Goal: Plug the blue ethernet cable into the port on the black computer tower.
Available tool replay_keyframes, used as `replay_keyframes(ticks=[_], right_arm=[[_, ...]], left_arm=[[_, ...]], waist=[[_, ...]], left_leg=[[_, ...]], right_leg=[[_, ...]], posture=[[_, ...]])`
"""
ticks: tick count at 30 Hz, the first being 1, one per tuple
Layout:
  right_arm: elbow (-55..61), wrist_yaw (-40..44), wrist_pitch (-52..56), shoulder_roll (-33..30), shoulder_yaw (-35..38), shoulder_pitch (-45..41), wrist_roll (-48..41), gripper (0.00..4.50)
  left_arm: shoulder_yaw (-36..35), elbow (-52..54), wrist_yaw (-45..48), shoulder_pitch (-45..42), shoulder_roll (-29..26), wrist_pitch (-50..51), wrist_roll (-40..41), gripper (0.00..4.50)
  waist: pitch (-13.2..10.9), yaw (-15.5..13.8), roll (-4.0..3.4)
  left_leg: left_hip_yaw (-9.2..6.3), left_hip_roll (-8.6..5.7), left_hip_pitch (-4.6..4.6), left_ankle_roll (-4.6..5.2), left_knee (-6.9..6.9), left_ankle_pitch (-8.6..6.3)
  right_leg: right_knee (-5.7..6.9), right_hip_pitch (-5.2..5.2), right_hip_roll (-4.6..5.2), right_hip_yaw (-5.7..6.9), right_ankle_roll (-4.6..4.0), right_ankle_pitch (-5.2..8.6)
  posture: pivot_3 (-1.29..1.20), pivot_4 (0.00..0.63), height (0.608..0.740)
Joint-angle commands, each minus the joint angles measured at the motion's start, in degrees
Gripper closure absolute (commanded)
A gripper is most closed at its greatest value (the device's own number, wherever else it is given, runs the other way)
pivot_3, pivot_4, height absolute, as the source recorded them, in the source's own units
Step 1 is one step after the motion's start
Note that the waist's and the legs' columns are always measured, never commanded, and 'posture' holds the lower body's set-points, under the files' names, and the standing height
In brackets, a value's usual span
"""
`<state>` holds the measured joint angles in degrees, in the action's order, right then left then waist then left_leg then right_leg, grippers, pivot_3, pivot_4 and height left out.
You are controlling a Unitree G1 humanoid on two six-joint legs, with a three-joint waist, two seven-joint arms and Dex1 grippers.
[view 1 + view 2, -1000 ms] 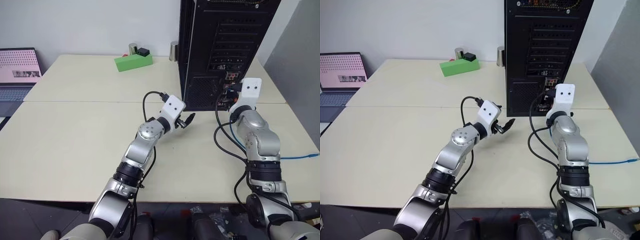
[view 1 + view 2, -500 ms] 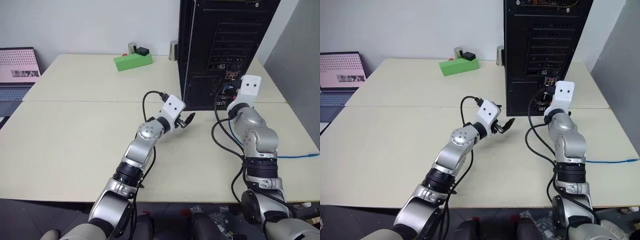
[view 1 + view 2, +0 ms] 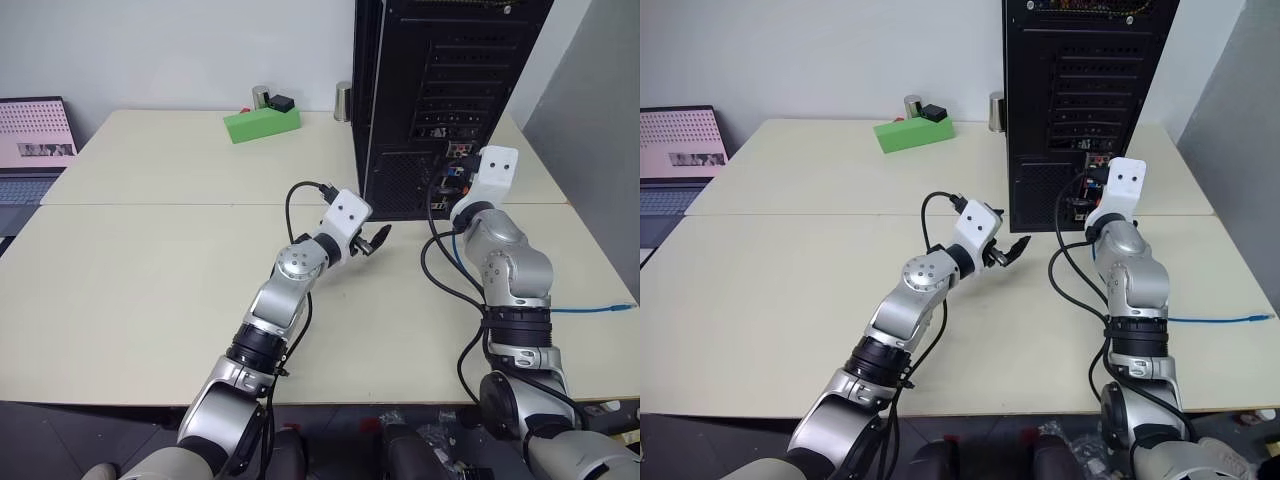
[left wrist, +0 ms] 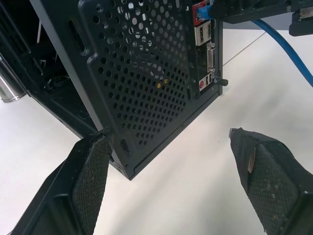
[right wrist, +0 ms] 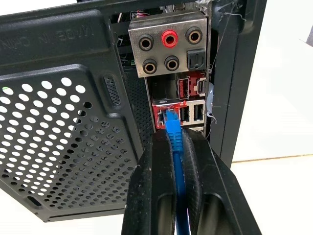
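While the right gripper [image 5: 175,147] is pinching the blue ethernet cable [image 5: 177,161] between its two black fingers [image 5: 151,196], the clear-blue plug is sticking out just past the fingertips and is sitting at the mouth of the port [image 5: 164,117], a squarish red-framed socket in the rear connector panel of the black computer tower [image 3: 440,90]; whether the plug is fully seated cannot be told. Beyond the fingertips a row of round audio jacks, one of them red, is showing on a grey plate, with small USB sockets lying just beside the port. Raised lettering is running along the tower's top edge above the mesh vent [image 5: 58,142], seen upside down and too faint to read with certainty. Behind the fingers the cable is trailing back along the arm and is running off across the pale table [image 3: 150,290] toward its right edge. The left gripper [image 4: 171,166] is standing with its fingers spread wide and holding nothing, its pads [image 4: 90,171] flanking the tower's lower rear corner, one of them just beside the mesh wall. Well apart from both grippers, a green box [image 3: 262,120] is lying at the far side of the table, and a laptop [image 3: 35,140] is showing a pink screen whose text is too small to read.
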<state>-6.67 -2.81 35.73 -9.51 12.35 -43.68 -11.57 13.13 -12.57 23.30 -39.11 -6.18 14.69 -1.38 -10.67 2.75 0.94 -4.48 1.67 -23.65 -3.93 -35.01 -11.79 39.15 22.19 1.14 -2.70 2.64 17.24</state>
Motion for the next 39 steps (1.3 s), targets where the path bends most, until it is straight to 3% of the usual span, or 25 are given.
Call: replay_keyframes(ticks=[1, 7, 9, 20, 25, 28, 32, 39], right_arm=[[0.3, -0.2, -1.9, -0.7, 1.1, -2.6, -0.2, 4.50], [1.5, 1.4, -1.9, -1.3, 0.3, -1.2, -0.3, 4.50], [2.5, 1.8, -1.4, -1.5, 0.1, -0.2, -0.2, 3.83], [20.8, 9.4, 2.9, -6.6, -0.9, 13.7, -3.0, 1.61], [27.0, 16.8, 3.0, -13.3, 1.1, 19.0, -6.1, 0.65], [27.6, 23.1, 1.4, -18.8, 5.0, 21.9, -9.0, 0.01], [25.5, 26.6, -1.0, -22.0, 6.6, 22.2, -10.5, 0.00], [25.2, 41.5, -2.3, -29.3, 9.9, 25.2, -18.4, 0.00]], left_arm=[[0.0, 1.9, 0.0, -0.9, 0.5, -1.0, -0.3, 0.50], [-0.5, 1.7, -0.4, -0.9, 0.5, -0.7, -0.1, 0.50], [-0.9, 1.5, -0.4, -1.0, 0.5, -0.7, 0.2, 0.49], [-2.6, 0.3, 1.6, -1.7, -1.4, 1.5, 1.5, 0.49], [-4.3, 0.8, 9.3, -2.3, -5.4, 4.1, 5.4, 0.49], [-6.8, 1.4, 13.9, -3.4, -7.9, 5.6, 9.4, 0.04], [-7.1, 0.8, 18.5, -4.8, -11.3, 6.4, 10.8, 0.01], [-8.4, 3.5, 26.0, -5.3, -17.8, 4.9, 12.6, 0.01]], waist=[[0.0, 0.0, 0.00], [0.0, 0.1, 0.00], [0.0, 0.1, 0.00], [0.0, -0.8, 0.00], [0.0, -0.8, -0.02], [0.0, -0.9, -0.02], [0.0, -0.7, -0.02], [0.0, -0.9, -0.02]], left_leg=[[0.00, 0.00, 0.00, 0.00, 0.00, 0.00], [0.00, 0.00, 0.00, 0.00, -0.03, 0.00], [0.00, 0.00, 0.00, 0.00, -0.03, 0.00], [-0.01, -0.03, -0.18, 0.00, -0.01, 0.00], [-0.04, -0.03, -0.15, 0.00, -0.04, 0.00], [-0.04, -0.02, -0.14, 0.00, -0.04, 0.00], [-0.04, -0.03, -0.15, 0.00, -0.05, 0.00], [-0.04, -0.02, -0.14, 0.01, -0.05, -0.01]], right_leg=[[0.00, 0.00, 0.00, 0.00, 0.00, 0.00], [0.02, 0.00, 0.00, 0.00, 0.01, -0.01], [0.02, 0.00, 0.00, 0.00, 0.01, -0.01], [-0.10, 0.07, 0.04, 0.04, 0.01, 0.00], [-0.08, 0.05, 0.01, 0.06, 0.02, 0.00], [-0.11, 0.05, 0.01, 0.06, 0.02, 0.00], [-0.12, 0.04, 0.01, 0.07, 0.02, 0.00], [-0.13, 0.02, 0.00, 0.08, 0.02, 0.00]], posture=[[0.00, 0.150, 0.740], [0.00, 0.150, 0.740], [0.00, 0.150, 0.740], [0.00, 0.150, 0.740], [0.00, 0.150, 0.740], [0.00, 0.150, 0.740], [0.00, 0.150, 0.740], [0.00, 0.150, 0.740]])
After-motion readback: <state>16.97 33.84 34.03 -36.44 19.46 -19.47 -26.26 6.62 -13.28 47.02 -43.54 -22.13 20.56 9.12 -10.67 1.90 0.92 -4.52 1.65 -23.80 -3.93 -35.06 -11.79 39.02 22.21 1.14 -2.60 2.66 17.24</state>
